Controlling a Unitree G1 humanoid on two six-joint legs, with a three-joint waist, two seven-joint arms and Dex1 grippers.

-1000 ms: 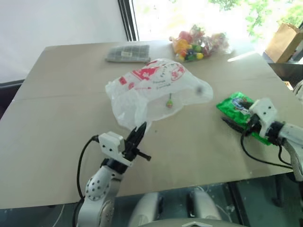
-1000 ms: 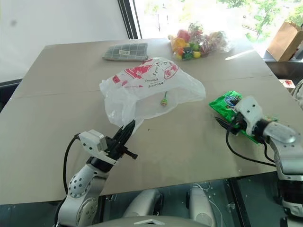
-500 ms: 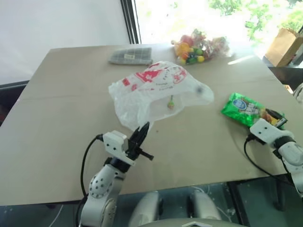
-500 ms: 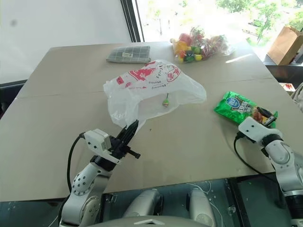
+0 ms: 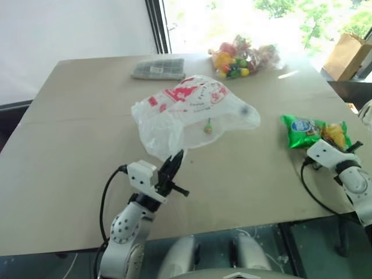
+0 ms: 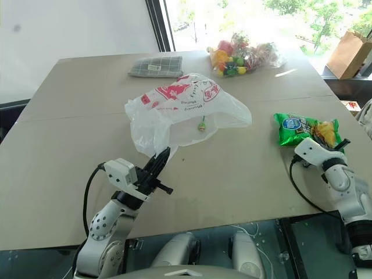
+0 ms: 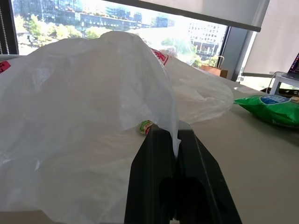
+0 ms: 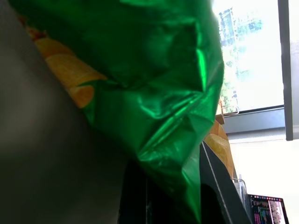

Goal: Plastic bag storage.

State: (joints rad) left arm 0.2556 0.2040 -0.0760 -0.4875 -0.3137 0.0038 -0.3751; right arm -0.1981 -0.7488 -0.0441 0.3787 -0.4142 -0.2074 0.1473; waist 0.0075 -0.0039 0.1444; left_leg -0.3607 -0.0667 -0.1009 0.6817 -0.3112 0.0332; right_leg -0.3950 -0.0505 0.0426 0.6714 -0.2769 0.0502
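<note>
Plastic bag (image 5: 192,113) edge pinched in my left gripper (image 5: 177,158) — right gripper (image 6: 343,143) clamped on the green snack packet (image 5: 314,131).

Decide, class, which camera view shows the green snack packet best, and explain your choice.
The right eye view: the whole green snack packet shows, clamped in the right tool. The left eye view shows the same. The right wrist view gives only a close patch of foil; the left wrist view shows one end.

Left tool (image 5: 174,165): two tapered black fingers, a white boxy module just behind them, a black cable looping back to a silver-grey perforated forearm. Right tool (image 6: 340,145): same white housing, black cable trailing.
</note>
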